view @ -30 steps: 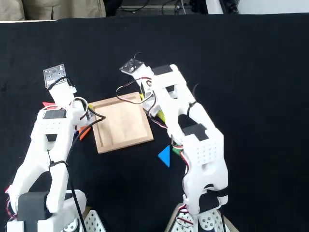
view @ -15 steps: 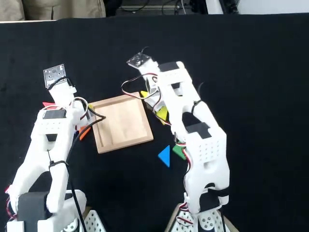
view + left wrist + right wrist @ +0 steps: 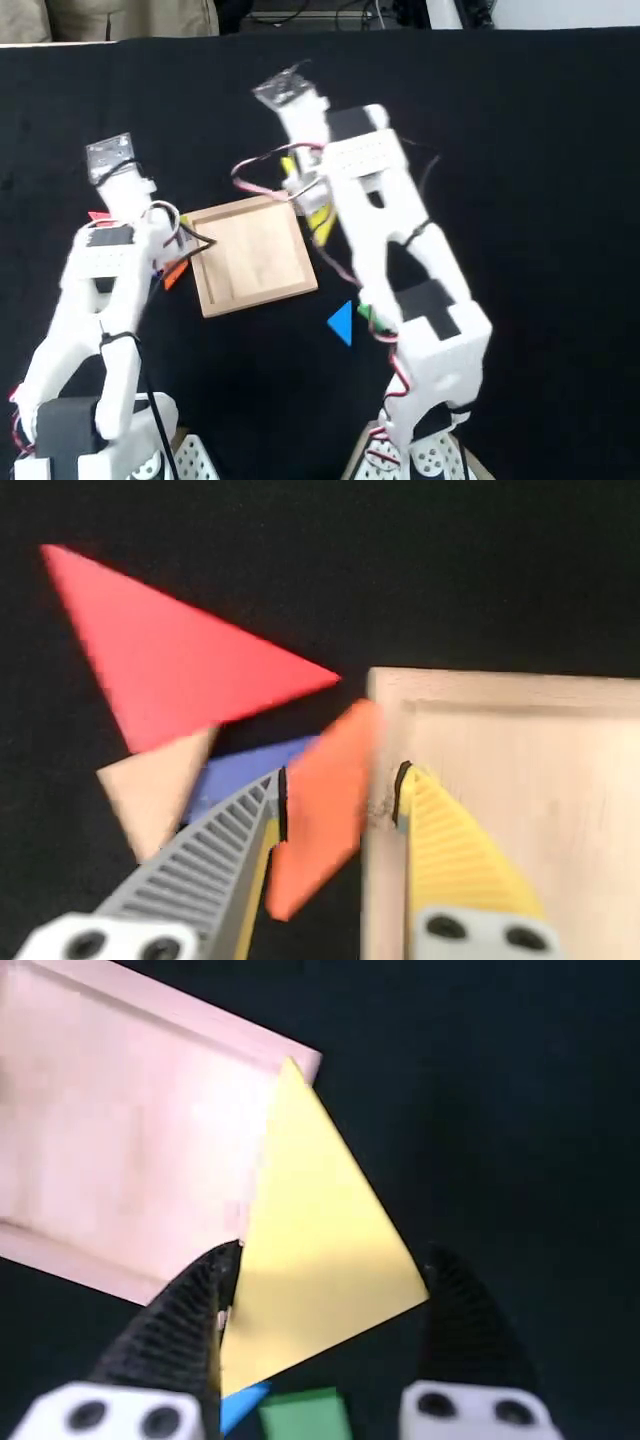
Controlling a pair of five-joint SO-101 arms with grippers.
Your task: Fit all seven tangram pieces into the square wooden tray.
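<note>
The square wooden tray (image 3: 212, 286) lies between the two arms with nothing in it. My right gripper (image 3: 335, 1255) is shut on the large yellow triangle (image 3: 315, 1250), held in the air over the tray's (image 3: 120, 1140) corner nearest that arm. In the high view the yellow triangle (image 3: 319, 218) hangs under the raised right arm. My left gripper (image 3: 340, 780) is part open around the orange parallelogram (image 3: 320, 810) at the tray's (image 3: 520, 760) left rim. A red triangle (image 3: 170, 670), a tan small triangle (image 3: 150, 790) and a blue-violet piece (image 3: 245, 770) lie beside it.
A blue triangle (image 3: 341, 323) and a green piece (image 3: 372, 316) lie on the black cloth in front of the tray, close to the right arm's base. The red triangle (image 3: 98, 215) pokes out behind the left arm.
The right arm has risen and swung toward the table's far side, carrying the yellow triangle up off the cloth. The left arm has barely shifted.
</note>
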